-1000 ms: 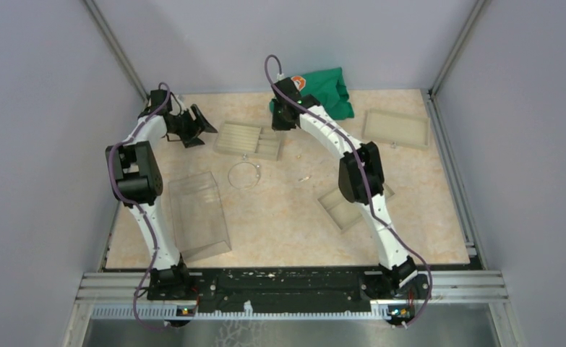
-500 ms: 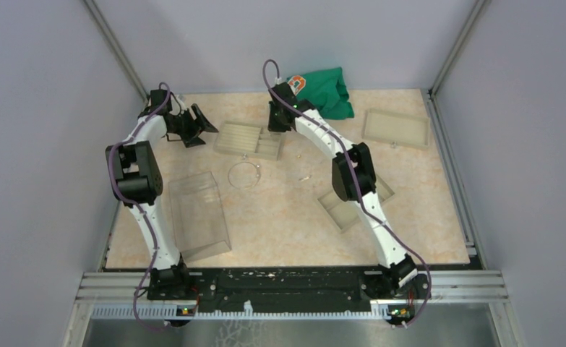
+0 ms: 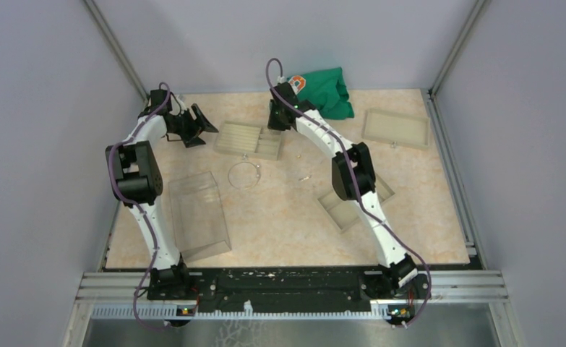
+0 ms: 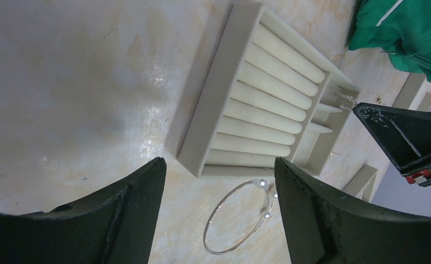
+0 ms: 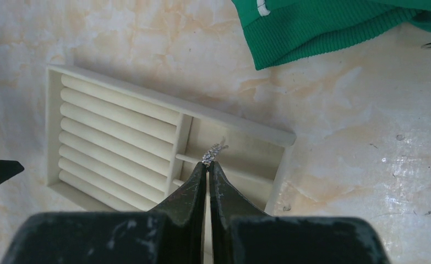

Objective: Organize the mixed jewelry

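A thin silvery wire hoop (image 3: 230,176) lies flat on the table in front of the beige ring tray (image 3: 249,139); the left wrist view shows it (image 4: 217,212) between my fingers, further off. My left gripper (image 3: 196,124) is open and empty, left of the tray, in its own view (image 4: 218,165). My right gripper (image 3: 279,121) is shut on a tiny sparkling silvery piece (image 5: 213,153) and holds it over the tray's small right-hand compartments (image 5: 240,154). Another tiny silvery piece (image 3: 305,178) lies on the table right of the hoop.
A green cloth (image 3: 327,90) lies at the back. A beige tray (image 3: 397,129) sits at the back right, with a small pale piece (image 3: 394,144) at its front edge. Another tray (image 3: 345,211) lies partly under the right arm. A clear plastic box (image 3: 199,215) stands at the front left.
My right gripper has shifted slightly left over the ring tray, its elbow swinging left too. The left arm and the hoop have not moved.
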`<state>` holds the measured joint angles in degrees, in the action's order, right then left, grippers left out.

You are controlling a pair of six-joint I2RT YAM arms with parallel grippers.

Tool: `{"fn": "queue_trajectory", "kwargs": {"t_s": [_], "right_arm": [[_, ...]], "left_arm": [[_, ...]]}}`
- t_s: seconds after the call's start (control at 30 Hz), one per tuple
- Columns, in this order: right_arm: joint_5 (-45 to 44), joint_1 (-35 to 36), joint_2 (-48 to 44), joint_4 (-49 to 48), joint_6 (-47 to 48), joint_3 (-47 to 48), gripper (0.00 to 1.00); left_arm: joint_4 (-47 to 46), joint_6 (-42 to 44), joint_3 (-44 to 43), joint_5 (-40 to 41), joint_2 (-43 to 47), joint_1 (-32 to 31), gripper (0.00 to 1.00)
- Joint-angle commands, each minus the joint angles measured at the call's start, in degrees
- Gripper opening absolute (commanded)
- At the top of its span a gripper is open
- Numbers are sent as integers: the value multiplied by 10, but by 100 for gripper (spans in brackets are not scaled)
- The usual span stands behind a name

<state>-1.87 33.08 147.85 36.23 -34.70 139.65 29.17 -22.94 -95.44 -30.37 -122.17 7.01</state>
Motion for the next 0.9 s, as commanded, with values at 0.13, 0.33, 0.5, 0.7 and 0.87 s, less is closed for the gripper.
{"fn": "queue_trajectory", "kwargs": {"t_s": [0.13,0.33,0.5,0.7,0.87], "right_arm": [[16,-6,29,-29,-20,36,0],[16,-9,23,-34,-20,36,24],[5,-13,-27,-36,-10,33,34],[-31,-20,-162,-53,34,-97,40],[-46,-30,-339,-107,48,-374,41]], "left_arm": [[5,0,-4,-12,-5,-1,79],[11,5,0,-13,2,-1,79],[22,12,3,6,31,-10,80],[36,32,26,84,108,-58,82],[41,64,65,166,177,-146,84]]}}
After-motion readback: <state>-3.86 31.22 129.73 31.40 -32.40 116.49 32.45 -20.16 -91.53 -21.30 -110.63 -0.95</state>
